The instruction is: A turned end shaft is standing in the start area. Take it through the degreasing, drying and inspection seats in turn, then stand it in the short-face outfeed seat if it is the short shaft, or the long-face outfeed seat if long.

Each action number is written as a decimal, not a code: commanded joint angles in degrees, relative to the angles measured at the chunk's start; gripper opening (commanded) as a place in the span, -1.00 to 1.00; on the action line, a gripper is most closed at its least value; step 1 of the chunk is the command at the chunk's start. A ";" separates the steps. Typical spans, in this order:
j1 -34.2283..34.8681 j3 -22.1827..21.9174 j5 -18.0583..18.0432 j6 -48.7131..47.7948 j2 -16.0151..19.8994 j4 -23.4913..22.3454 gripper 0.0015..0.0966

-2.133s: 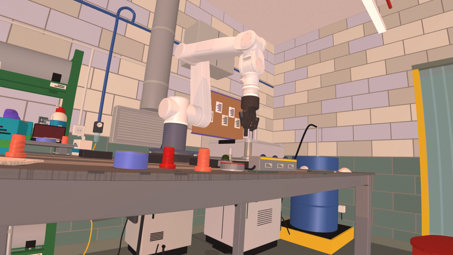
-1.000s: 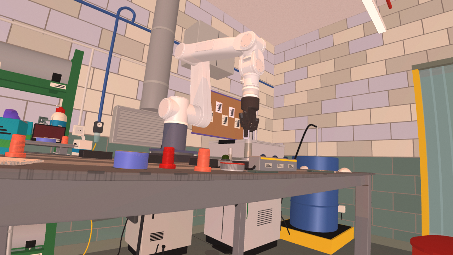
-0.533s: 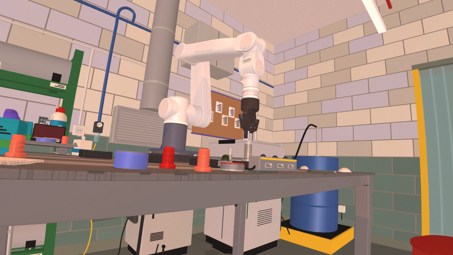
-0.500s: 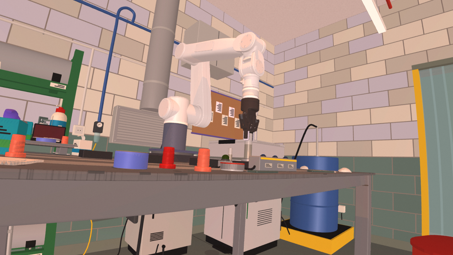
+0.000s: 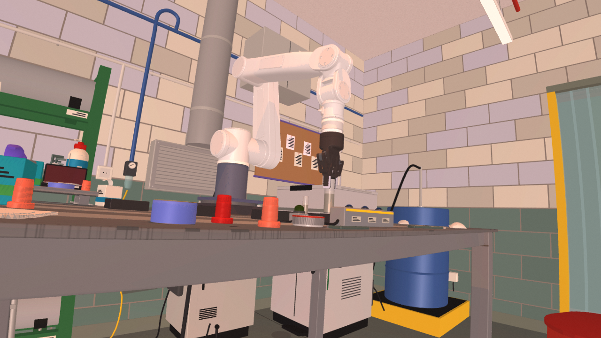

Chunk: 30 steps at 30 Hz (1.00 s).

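My gripper [image 5: 330, 180] hangs straight down over the right part of the bench, and I hold the grey turned shaft [image 5: 328, 197] upright by its thin top end. The shaft's thicker lower body reaches down behind a grey box with a yellow top edge and small labels [image 5: 368, 216], which hides its foot. A round silver seat with a red band [image 5: 309, 219] lies just left of the shaft, with a thin grey pin [image 5: 306, 204] standing behind it. A red flanged seat [image 5: 222, 209] and an orange one [image 5: 270, 212] stand further left.
A blue drum [image 5: 417, 256] stands on a yellow pallet beyond the bench's right end. A low blue disc [image 5: 174, 211] lies on the bench's left half, and another orange flanged piece [image 5: 21, 194] stands at the far left. A grey cabinet [image 5: 336, 195] sits behind the shaft.
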 commanded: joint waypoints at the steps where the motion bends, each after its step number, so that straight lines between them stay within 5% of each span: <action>1: 0.00 0.17 0.00 0.00 -0.07 -0.05 -0.86; 8: 0.00 0.14 0.00 0.00 -0.05 -0.10 -0.86; 30: 0.00 0.14 0.00 0.00 -0.05 -0.10 0.02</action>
